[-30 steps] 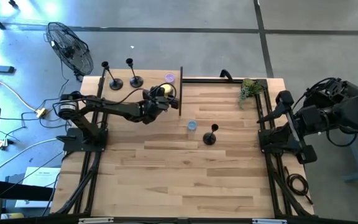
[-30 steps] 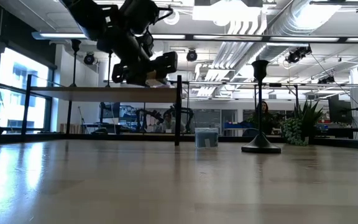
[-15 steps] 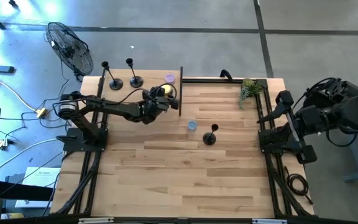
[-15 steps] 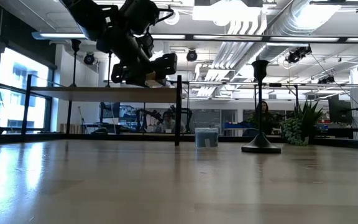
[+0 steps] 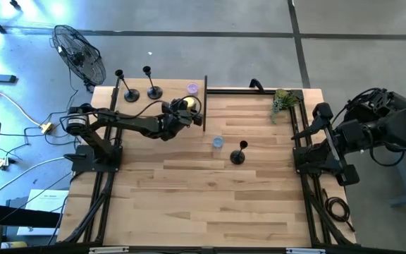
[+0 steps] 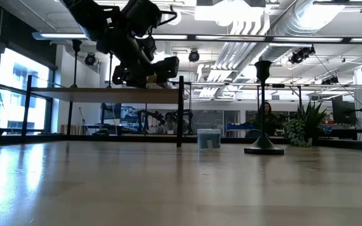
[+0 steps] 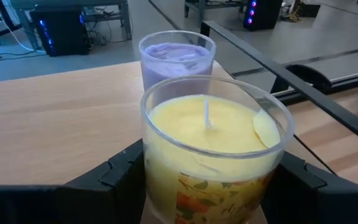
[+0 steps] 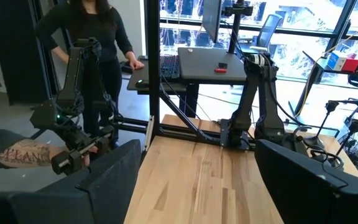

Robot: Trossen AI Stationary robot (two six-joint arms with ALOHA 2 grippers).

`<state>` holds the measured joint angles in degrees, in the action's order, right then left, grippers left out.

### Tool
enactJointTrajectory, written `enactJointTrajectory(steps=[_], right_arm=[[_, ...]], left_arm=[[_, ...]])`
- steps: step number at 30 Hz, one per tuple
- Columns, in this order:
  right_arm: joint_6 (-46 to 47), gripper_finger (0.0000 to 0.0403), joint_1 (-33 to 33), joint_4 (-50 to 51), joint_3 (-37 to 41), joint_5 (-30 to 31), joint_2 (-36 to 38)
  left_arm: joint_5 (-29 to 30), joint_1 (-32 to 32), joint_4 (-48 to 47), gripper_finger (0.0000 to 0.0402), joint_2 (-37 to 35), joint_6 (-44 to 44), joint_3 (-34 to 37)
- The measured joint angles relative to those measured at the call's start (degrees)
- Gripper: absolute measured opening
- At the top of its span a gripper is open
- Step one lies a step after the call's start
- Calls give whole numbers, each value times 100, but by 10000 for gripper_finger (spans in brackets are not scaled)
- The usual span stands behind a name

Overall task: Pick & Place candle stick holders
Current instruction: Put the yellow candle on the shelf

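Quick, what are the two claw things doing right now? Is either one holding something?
Left tool: closed on the yellow candle jar, held above the table.
Right tool: open and empty, parked at the table's right edge.

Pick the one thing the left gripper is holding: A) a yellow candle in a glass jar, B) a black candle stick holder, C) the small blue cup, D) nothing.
A: in the left wrist view the left gripper has a finger on each side of the yellow candle jar, raised above the table in the low view.
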<state>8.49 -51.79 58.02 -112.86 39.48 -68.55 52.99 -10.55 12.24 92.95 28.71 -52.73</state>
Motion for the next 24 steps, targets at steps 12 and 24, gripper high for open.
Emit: enactJointTrajectory(steps=[12, 24], right_arm=[[-63, 312, 2, -4, 2, 0, 0], [-63, 312, 2, -85, 2, 2, -4]], left_arm=[[-365, -83, -38, 240, 0, 12, 0], [-446, -109, -50, 241, 0, 164, -2]])
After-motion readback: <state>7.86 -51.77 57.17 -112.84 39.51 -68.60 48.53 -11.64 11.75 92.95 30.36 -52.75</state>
